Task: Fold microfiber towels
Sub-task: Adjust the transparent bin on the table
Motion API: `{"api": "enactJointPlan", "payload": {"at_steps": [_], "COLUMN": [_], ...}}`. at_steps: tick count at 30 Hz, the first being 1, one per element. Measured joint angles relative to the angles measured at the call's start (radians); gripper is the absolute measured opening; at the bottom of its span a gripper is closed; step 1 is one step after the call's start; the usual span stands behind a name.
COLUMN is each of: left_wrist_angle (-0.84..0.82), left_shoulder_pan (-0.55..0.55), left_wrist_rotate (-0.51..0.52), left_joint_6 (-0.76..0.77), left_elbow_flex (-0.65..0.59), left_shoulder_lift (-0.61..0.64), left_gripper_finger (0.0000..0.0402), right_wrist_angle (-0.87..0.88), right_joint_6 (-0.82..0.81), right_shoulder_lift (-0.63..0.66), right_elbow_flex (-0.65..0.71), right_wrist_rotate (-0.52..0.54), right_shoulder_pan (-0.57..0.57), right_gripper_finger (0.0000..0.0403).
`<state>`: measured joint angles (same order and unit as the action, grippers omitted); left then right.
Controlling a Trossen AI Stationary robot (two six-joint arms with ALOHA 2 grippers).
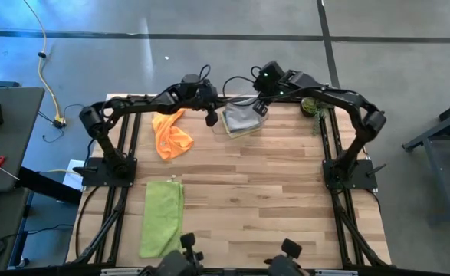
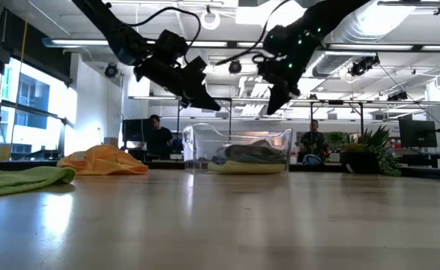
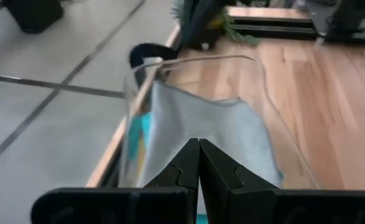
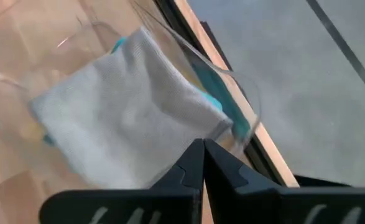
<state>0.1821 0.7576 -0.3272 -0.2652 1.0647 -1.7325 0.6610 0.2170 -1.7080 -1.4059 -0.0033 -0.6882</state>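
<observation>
A clear plastic bin (image 1: 242, 119) stands at the table's far edge. A grey towel (image 4: 126, 112) lies on top of the pile inside it, with a teal towel (image 4: 214, 101) showing beneath. An orange towel (image 1: 171, 136) lies crumpled on the table left of the bin. A lime green towel (image 1: 162, 216) lies flat near the left front. My left gripper (image 1: 211, 119) hangs shut in the air above the left part of the bin. My right gripper (image 1: 260, 107) hangs shut above the bin's far right corner. Neither holds anything.
A potted plant (image 1: 310, 106) stands at the far right corner of the table. In the low view, people (image 2: 158, 135) stand in the room beyond the table. Bare wood (image 1: 286, 192) stretches across the middle and right of the table.
</observation>
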Motion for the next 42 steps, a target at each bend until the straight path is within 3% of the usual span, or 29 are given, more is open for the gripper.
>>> {"api": "enactJointPlan", "payload": {"at_steps": [6,12,17,20,24,28,37,42], "left_wrist_angle": [-0.302,-0.41,-0.481,-0.515,-0.515,-0.515,-0.443,-0.414], "left_shoulder_pan": [-0.036,-0.097,-0.204,-0.284,-0.346,-0.337,-0.241,-0.194], "left_wrist_rotate": [-0.038,-0.154,-0.168,-0.074,0.223,0.329,0.461,0.419], "left_joint_6": [-0.164,-0.243,-0.251,-0.265,-0.248,-0.19,-0.096,-0.078], "left_elbow_flex": [0.031,0.03,0.031,0.03,0.029,0.028,0.029,0.029], "left_shoulder_lift": [0.018,0.103,0.126,0.087,0.04,0.016,0.016,0.016], "left_gripper_finger": [0.0,0.0,0.0,0.0,0.0,0.0,0.0,0.0], "right_wrist_angle": [0.023,-0.115,-0.149,-0.156,-0.175,-0.174,-0.173,-0.172], "right_joint_6": [0.001,-0.007,-0.006,0.016,0.031,0.038,0.036,0.035], "right_shoulder_lift": [0.096,0.186,0.214,0.214,0.214,0.214,0.214,0.214], "right_elbow_flex": [0.06,0.207,0.246,0.246,0.246,0.246,0.246,0.246], "right_wrist_rotate": [-0.035,-0.082,-0.083,-0.083,-0.084,-0.084,-0.084,-0.084], "right_shoulder_pan": [-0.018,-0.054,-0.075,-0.078,-0.078,-0.078,-0.078,-0.078], "right_gripper_finger": [0.0,0.0,0.0,0.0,0.0,0.0,0.0,0.0]}}
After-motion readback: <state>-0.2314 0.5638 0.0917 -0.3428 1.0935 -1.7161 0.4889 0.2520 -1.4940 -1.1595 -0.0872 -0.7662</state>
